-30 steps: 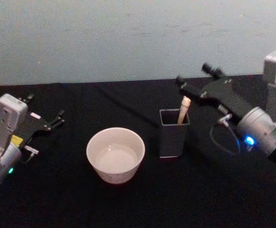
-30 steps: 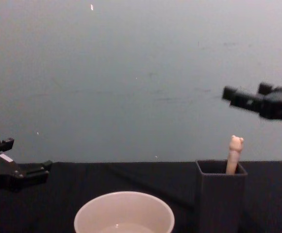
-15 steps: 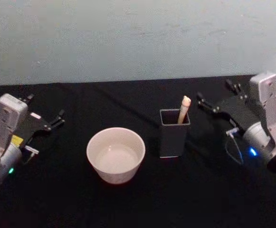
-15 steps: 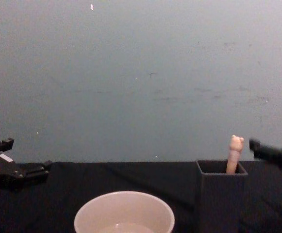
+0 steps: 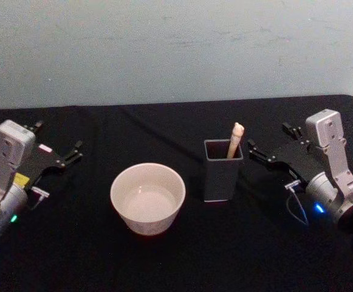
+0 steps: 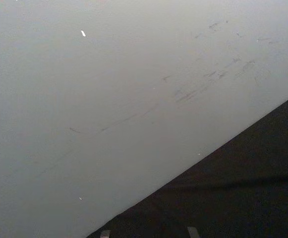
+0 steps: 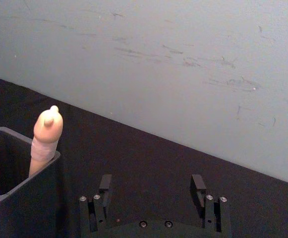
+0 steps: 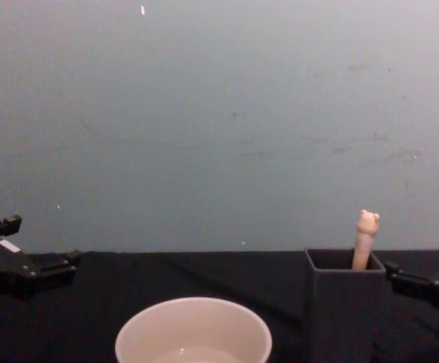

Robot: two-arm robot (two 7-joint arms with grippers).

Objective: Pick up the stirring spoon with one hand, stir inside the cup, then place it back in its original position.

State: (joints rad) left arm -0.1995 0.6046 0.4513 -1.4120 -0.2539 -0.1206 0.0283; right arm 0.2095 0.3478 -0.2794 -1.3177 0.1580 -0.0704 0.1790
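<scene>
Small stirring spoon with beige handle and tiny bear-head top (image 5: pixel 234 139) stands in the dark grey square upright holder (image 5: pixel 222 173), leaning against its right wall. Only the handle top pokes above the rim; the bowl is down inside, can't see it. Nothing is touching the spoon.

Wide round cream-white cup (image 5: pixel 147 198) sits just left of the holder on the black tablecloth (image 5: pixel 182 261), apart from it, slightly nearer the robot. Inside of the cup looks pale; can't tell if there's liquid.

Right gripper (image 5: pixel 272 143) is low over the table, just right of the holder, fingers spread wide and pointing toward the holder, gripping nothing. From the right wrist camera both fingertips (image 7: pixel 105 185) are apart with bare cloth between them, the holder and spoon handle off to one side.

Left gripper (image 5: pixel 58 145) is parked at the far left of the table, well clear of the cup, fingers spread, empty.

Plain pale grey-blue wall (image 5: pixel 176 48) behind the table.
</scene>
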